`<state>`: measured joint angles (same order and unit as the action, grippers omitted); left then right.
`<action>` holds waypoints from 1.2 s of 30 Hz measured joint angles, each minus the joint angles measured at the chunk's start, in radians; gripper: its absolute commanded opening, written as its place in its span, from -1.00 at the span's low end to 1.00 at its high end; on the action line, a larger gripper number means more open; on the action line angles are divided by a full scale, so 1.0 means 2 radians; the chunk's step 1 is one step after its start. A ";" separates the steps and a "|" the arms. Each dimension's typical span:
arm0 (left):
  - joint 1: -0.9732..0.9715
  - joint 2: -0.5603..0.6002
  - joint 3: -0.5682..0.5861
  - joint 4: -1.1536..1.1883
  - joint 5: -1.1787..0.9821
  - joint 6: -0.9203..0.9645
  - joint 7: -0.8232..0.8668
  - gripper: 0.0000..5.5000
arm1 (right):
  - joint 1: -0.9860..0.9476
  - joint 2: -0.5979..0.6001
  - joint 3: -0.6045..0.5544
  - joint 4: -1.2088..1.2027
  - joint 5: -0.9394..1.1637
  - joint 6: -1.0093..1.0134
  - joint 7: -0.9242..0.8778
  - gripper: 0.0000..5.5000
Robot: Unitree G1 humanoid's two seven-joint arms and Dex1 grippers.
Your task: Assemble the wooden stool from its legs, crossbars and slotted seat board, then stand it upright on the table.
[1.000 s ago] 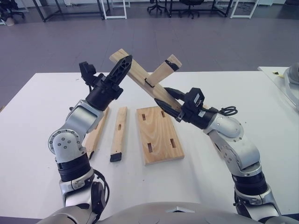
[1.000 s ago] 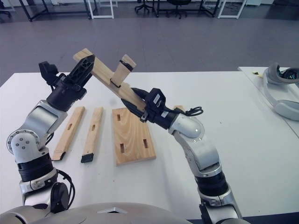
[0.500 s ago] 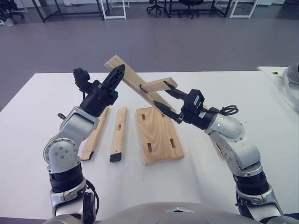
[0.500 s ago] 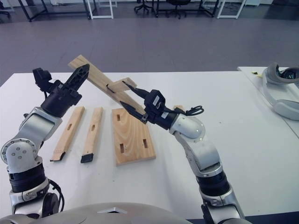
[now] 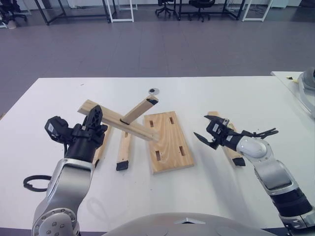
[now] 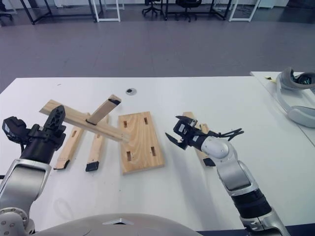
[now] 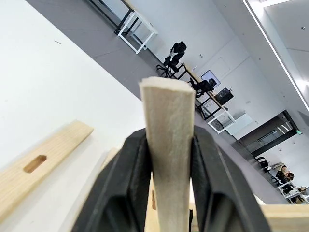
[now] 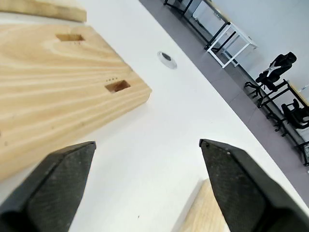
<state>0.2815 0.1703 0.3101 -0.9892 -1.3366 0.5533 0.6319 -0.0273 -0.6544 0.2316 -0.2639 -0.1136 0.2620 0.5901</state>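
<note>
- Head views: the left gripper [image 5: 96, 118], in the left half of the frame, is clamped on the near end of a long leg [image 5: 129, 124]. The leg slants down to the right, and its other end lies over the left edge of the seat board [image 5: 170, 142].
- A black-tipped short crossbar [image 5: 139, 109] sits in the long leg's slot, angling toward the upper right.
- Under the long leg, two pieces lie flat on the table [image 5: 221, 93]: a slotted leg [image 5: 123, 152] and a second leg [image 5: 100, 150], just left of the board.
- In the right half of the frame, the right gripper [image 5: 207, 135] hovers with its fingers spread and nothing in them, beside a third leg [image 5: 232, 153].
- Left wrist view: both black fingers [image 7: 125, 188] press the sides of the long leg's end [image 7: 166, 125].
- Right wrist view: the fingers [image 8: 58, 183] are wide apart and empty above the table, with the seat board's slots [image 8: 118, 86] close by and a round grommet [image 8: 165, 58] beyond.
</note>
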 measured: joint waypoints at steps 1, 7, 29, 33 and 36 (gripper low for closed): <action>0.014 0.006 -0.008 -0.001 -0.008 -0.003 0.008 -0.64 | 0.010 -0.012 0.011 0.004 -0.012 -0.006 0.013 0.46; 0.039 0.032 -0.042 -0.002 -0.033 -0.014 0.048 -0.64 | 0.031 -0.025 0.044 -0.022 -0.015 -0.013 0.068 0.46; 0.031 0.160 -0.053 -0.022 -0.021 -0.109 0.092 -0.64 | 0.016 0.028 0.061 -0.011 -0.026 0.001 0.051 0.46; 0.048 0.151 -0.061 -0.022 -0.028 -0.118 0.091 -0.64 | 0.016 0.028 0.061 -0.008 -0.027 -0.003 0.049 0.46; 0.053 0.156 -0.061 -0.022 -0.015 -0.117 0.085 -0.64 | 0.016 0.028 0.060 -0.005 -0.027 -0.004 0.049 0.46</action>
<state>0.3868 0.4831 0.1889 -1.0336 -1.3668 0.3200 0.8025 0.0051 -0.5986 0.3519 -0.2747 -0.1669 0.2549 0.6881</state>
